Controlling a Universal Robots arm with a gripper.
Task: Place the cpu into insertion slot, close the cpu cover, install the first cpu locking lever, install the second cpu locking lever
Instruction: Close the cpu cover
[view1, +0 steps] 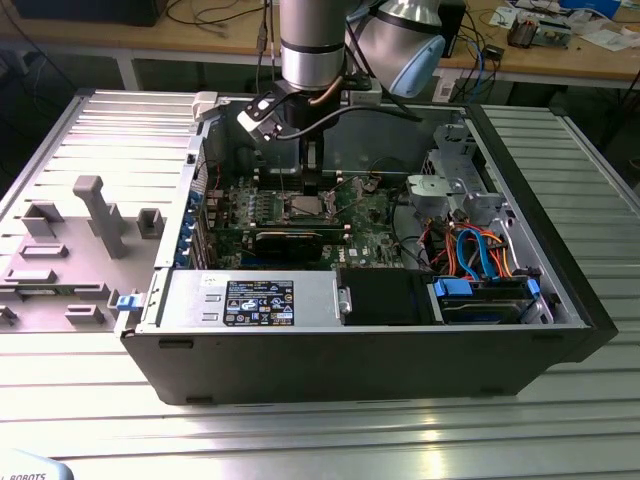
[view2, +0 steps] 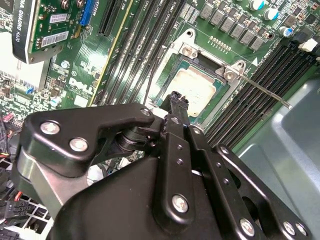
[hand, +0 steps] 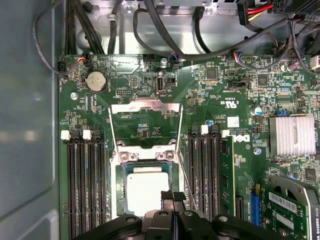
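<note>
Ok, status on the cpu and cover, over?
Gripper fingers shut, empty, tips over the cpu. Cpu seated in the insertion slot. Cpu cover open, swung back. Locking lever unlatched, sticking out.

You work in what looks like an electronics or robotics lab: the open computer case (view1: 380, 365) sits on a ribbed aluminium table (view1: 300, 435). Grey fixture blocks (view1: 95, 210) stand beside it, and a wooden table (view1: 600, 62) behind carries loose cables (view1: 215, 14) and small electronic parts (view1: 540, 32).
</note>
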